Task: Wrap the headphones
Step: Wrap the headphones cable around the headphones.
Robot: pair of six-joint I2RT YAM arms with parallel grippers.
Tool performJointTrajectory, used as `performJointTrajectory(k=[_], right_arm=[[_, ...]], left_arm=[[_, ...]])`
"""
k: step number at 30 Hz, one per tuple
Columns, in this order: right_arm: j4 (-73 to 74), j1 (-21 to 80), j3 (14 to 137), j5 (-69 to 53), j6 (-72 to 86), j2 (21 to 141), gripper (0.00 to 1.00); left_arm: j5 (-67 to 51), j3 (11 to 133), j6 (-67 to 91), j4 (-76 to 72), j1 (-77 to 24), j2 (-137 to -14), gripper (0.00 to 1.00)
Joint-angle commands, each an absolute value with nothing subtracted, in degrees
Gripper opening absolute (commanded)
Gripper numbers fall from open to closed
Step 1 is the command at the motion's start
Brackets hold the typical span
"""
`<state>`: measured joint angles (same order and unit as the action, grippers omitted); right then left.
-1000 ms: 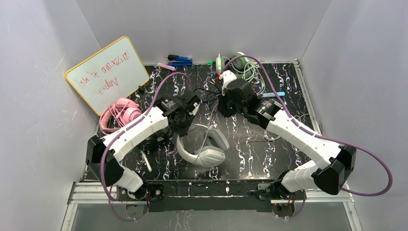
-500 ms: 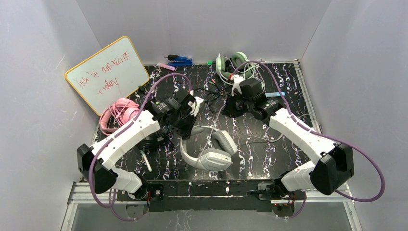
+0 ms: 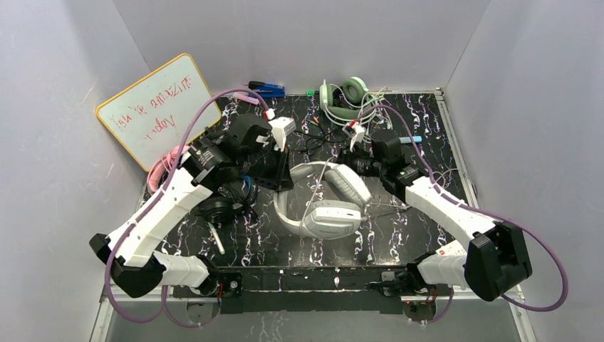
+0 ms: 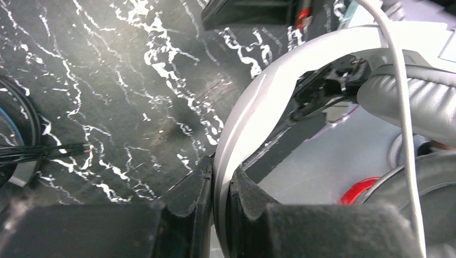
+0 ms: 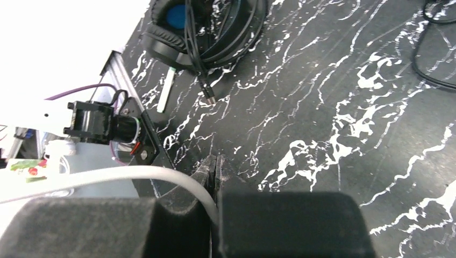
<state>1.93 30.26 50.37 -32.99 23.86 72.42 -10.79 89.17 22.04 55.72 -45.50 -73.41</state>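
Arms first: the left arm (image 3: 171, 206) has swung up and back toward the middle over the last second, and the right arm (image 3: 441, 206) has come in from the far middle toward the centre. With them the white-grey headphones (image 3: 324, 203) have travelled farther back and rightward and now sit raised at mid-counter, bigger in the overhead view. The left claw (image 4: 220, 177) is nipped tight on the headband (image 4: 253, 113). The right claw (image 5: 215, 166), which was narrowing, is now closed on the pale cord (image 5: 134, 173), and that cord runs on across the ear cups. To my eye that means one side steadies the set while the other has the lead in hand, so winding looks ready to begin, with no turns laid yet

Pale walls (image 3: 299, 35) box in the black, white-veined counter (image 3: 427, 135). A yellow-framed whiteboard (image 3: 158, 108) leans at far left. The pink headphones (image 3: 158, 169) peek out behind the left arm, the black-and-blue headphones (image 3: 221, 210) lie under it, and a green headset (image 3: 342, 96) sits at the back edge. A white pen (image 3: 216, 239) lies near the front
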Motion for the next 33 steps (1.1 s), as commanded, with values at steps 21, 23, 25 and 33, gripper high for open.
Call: performJointTrajectory(k=[21,23,25,33], right_arm=[[-18.52,29.74,31.93,-41.56,29.06,67.84,0.14],[-18.63,29.72,29.51,-42.07,29.82,66.14,0.14],[-18.54,29.98,27.02,-42.54,30.85,64.29,0.15],[-15.92,39.06,21.12,-36.09,35.36,56.37,0.15]], left_arm=[[-3.12,112.53,29.14,58.47,-45.79,-74.74,0.0],[-1.49,113.27,28.5,58.83,-45.63,-76.23,0.0],[-0.8,113.82,28.02,58.05,-44.75,-77.28,0.0],[-10.85,114.88,31.84,49.14,-32.82,-81.69,0.0]])
